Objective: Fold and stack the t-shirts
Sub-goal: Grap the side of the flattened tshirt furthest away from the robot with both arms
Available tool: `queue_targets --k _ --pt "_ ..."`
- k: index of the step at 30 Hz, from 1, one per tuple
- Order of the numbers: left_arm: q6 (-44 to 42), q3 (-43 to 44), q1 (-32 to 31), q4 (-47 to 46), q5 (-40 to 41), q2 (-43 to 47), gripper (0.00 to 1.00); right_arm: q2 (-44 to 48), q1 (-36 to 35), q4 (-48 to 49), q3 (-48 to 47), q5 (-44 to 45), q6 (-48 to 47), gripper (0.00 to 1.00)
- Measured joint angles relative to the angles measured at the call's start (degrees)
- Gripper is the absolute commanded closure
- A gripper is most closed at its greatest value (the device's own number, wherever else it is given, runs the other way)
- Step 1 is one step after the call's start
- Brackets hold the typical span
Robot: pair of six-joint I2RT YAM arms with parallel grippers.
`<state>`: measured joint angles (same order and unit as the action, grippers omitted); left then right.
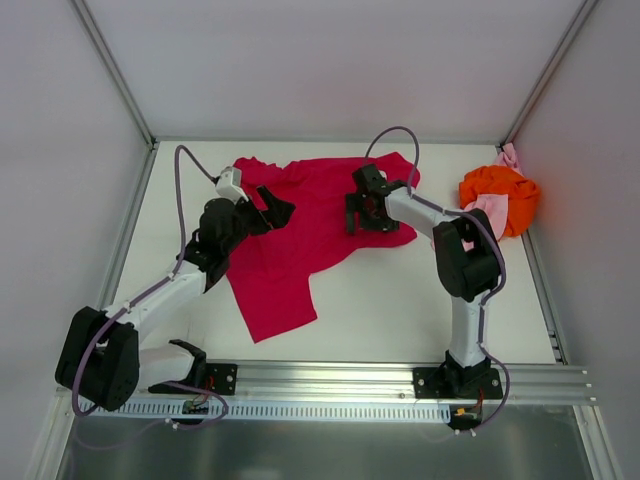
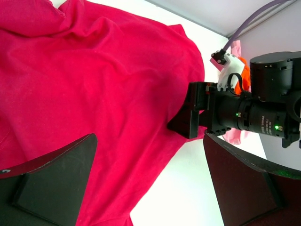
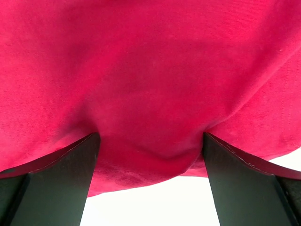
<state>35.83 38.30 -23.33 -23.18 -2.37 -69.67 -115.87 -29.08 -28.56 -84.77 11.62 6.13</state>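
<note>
The right gripper (image 3: pixel 150 141) has its jaws spread wide, its fingers straddling a bulge of the crimson t-shirt (image 1: pixel 300 235) near that shirt's right edge, low on the cloth but not pinching it. The left gripper (image 1: pixel 275 208) is likewise open, poised over the shirt's left part. The shirt lies rumpled and half spread across the table (image 1: pixel 390 300), likely being flattened for folding. The orange t-shirt (image 1: pixel 500 190) and pale pink t-shirt (image 1: pixel 488 208) sit bunched together at the far right.

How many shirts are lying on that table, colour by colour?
crimson t-shirt: 1
orange t-shirt: 1
pale pink t-shirt: 1
Total: 3
</note>
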Motion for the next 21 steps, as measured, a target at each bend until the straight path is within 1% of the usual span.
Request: queue_targets --k 4,8,12,15,21 --pt "0.5 -1.8 -0.6 -1.0 -0.1 1.4 0.01 0.0 0.0 -0.8 -0.1 -1.9 0.8 0.04" --pt "0.7 -2.9 -1.8 -0.9 -0.1 2.2 0.01 -1.1 0.0 -4.0 -2.4 -2.7 1.2 0.04" --pt "0.8 -4.7 -2.3 -0.5 -0.1 5.7 0.01 -1.2 -0.1 -5.5 -2.3 -3.3 2.2 0.04" --pt "0.8 -5.3 -2.6 -0.4 0.0 8.1 0.01 -0.5 -0.6 -4.0 1.0 -3.0 3.4 0.04" --pt "0.8 -5.4 -3.0 -0.1 0.1 9.6 0.01 5.3 -3.1 -0.6 9.7 -0.6 7.0 0.04"
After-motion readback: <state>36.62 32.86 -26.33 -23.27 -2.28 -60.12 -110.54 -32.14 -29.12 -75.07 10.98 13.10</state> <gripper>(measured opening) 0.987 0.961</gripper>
